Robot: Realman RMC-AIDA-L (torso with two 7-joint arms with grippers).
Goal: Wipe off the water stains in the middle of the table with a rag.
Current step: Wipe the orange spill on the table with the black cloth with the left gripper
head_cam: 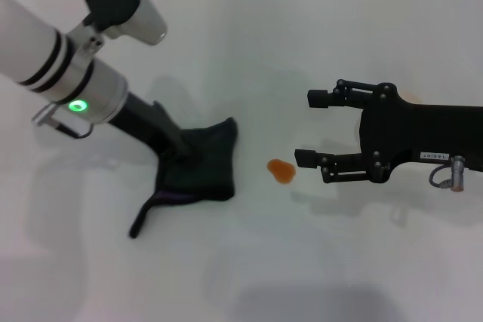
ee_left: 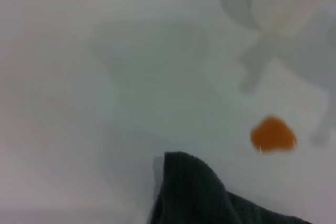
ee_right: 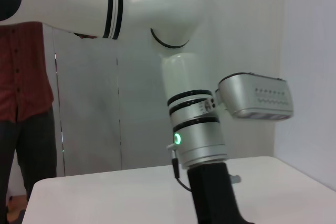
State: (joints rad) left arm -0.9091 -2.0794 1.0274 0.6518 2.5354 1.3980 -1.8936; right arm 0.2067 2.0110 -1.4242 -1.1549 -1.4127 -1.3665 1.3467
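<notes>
So far: nothing wiped; the stain (head_cam: 281, 170) lies whole and glossy on the table (head_cam: 317, 262).
Rag: the rag (head_cam: 198, 167) sits left of the stain, close but apart from it, flat on the table, its tail trailing toward the near left.
Left gripper: the left gripper (head_cam: 179, 153) presses down into the rag; whether its fingers are apart or together I cannot tell.
Right gripper: the right gripper (head_cam: 313, 127) hovers right of the stain, fingers spread, holding nothing.
Left to do: judging from this, slide the rag rightward over the stain.
Count: one stain, one rag, two grippers.
</notes>
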